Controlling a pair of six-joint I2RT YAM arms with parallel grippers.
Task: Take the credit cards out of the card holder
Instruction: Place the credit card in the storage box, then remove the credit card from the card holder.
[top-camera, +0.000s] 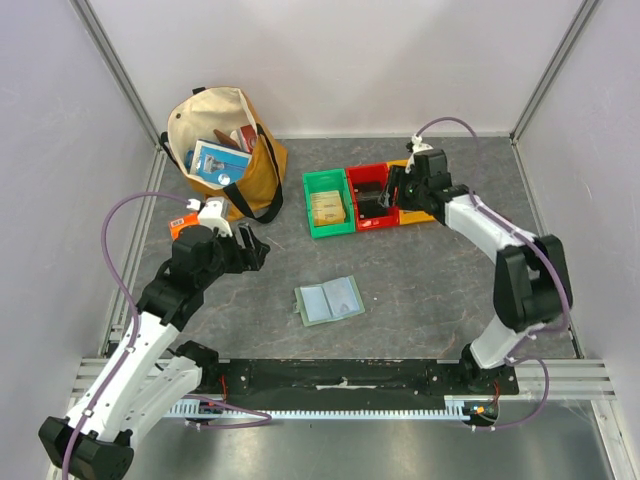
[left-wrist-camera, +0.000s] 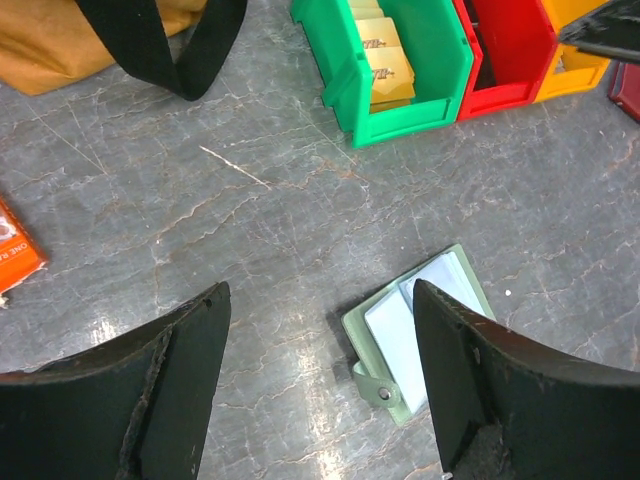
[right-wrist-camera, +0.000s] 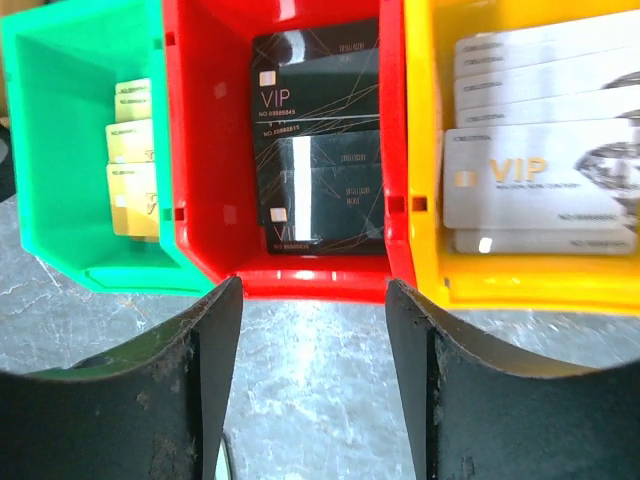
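Observation:
The sage-green card holder (top-camera: 330, 300) lies open and flat on the grey table, its pale blue inner pockets facing up. In the left wrist view the card holder (left-wrist-camera: 400, 335) shows its snap tab and is partly hidden behind my right finger. My left gripper (top-camera: 250, 248) is open and empty, above the table up and left of the holder; it also shows in the left wrist view (left-wrist-camera: 320, 385). My right gripper (top-camera: 400, 190) is open and empty over the near rim of the red bin (right-wrist-camera: 310, 282), as the right wrist view (right-wrist-camera: 312, 385) shows. Black VIP cards (right-wrist-camera: 320, 150) lie in that bin.
A green bin (top-camera: 311, 205) holds gold cards (right-wrist-camera: 130, 170) and a yellow bin (right-wrist-camera: 530, 285) holds silver VIP cards (right-wrist-camera: 540, 170). A tan tote bag (top-camera: 225, 150) stands at the back left, and an orange packet (top-camera: 180, 225) lies beside it. A dark red wallet (left-wrist-camera: 628, 90) lies right of the bins.

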